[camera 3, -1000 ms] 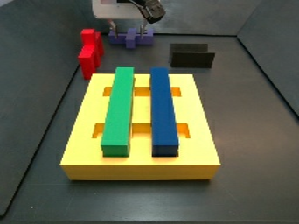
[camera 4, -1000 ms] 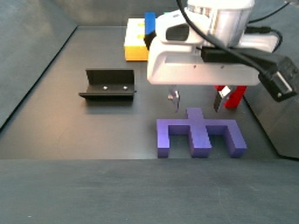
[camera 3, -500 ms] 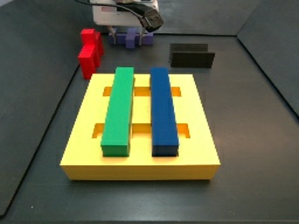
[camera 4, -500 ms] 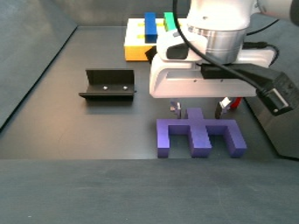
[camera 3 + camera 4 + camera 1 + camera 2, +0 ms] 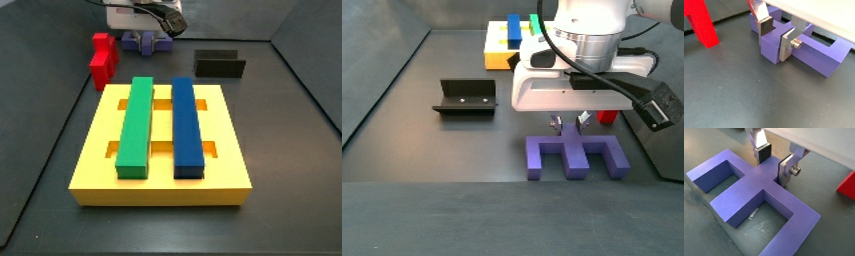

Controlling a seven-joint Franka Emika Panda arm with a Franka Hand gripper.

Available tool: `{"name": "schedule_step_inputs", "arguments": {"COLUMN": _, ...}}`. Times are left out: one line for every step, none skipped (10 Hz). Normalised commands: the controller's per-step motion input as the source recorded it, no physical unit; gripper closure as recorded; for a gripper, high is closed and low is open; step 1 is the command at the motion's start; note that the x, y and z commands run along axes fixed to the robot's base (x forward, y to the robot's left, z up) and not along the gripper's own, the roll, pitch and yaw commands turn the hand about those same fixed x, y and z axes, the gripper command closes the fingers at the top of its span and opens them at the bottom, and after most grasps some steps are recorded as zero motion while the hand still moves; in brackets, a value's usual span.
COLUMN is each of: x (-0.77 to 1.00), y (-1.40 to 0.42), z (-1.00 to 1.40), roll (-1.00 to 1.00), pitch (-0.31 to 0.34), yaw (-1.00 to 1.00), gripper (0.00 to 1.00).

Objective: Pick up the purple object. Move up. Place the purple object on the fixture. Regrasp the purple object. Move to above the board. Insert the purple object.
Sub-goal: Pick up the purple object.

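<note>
Purple-lavender blocky bar with sideways centre knob (image 5: 757,198) flat on dark bench (image 5: 737,100), near tall red blocky piece (image 5: 703,25). Tool (image 5: 775,162) lowered over knob, silver plate fingers (image 5: 787,44) straddling it, closed on knob in both wrist views. Black L-shaped fixture (image 5: 465,97) well apart. Yellow slotted board (image 5: 160,178) well apart too.

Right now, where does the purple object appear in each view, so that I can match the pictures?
Wrist view: purple object, its knob between the fingers of the gripper.
Wrist view: fills the picture, gripper over it.
Side view: far end of the floor, under the gripper.
Side view: near the front, below the gripper.
Shared landmark: the red blocky piece beside it.
</note>
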Motion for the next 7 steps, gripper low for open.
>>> {"name": "schedule_step_inputs", "arguments": {"x": 0.0, "y": 0.0, "z": 0.0, "roll": 0.0, "pitch": 0.0, "yaw": 0.0, "gripper": 1.0}}
{"name": "schedule_step_inputs", "arguments": {"x": 0.0, "y": 0.0, "z": 0.0, "roll": 0.0, "pitch": 0.0, "yaw": 0.0, "gripper": 1.0}}
{"name": "schedule_step_inputs", "arguments": {"x": 0.0, "y": 0.0, "z": 0.0, "roll": 0.0, "pitch": 0.0, "yaw": 0.0, "gripper": 1.0}}
{"name": "schedule_step_inputs", "arguments": {"x": 0.0, "y": 0.0, "z": 0.0, "roll": 0.0, "pitch": 0.0, "yaw": 0.0, "gripper": 1.0}}
{"name": "schedule_step_inputs", "arguments": {"x": 0.0, "y": 0.0, "z": 0.0, "roll": 0.0, "pitch": 0.0, "yaw": 0.0, "gripper": 1.0}}
{"name": "schedule_step_inputs", "arguments": {"x": 0.0, "y": 0.0, "z": 0.0, "roll": 0.0, "pitch": 0.0, "yaw": 0.0, "gripper": 1.0}}
{"name": "schedule_step_inputs", "arguments": {"x": 0.0, "y": 0.0, "z": 0.0, "roll": 0.0, "pitch": 0.0, "yaw": 0.0, "gripper": 1.0}}
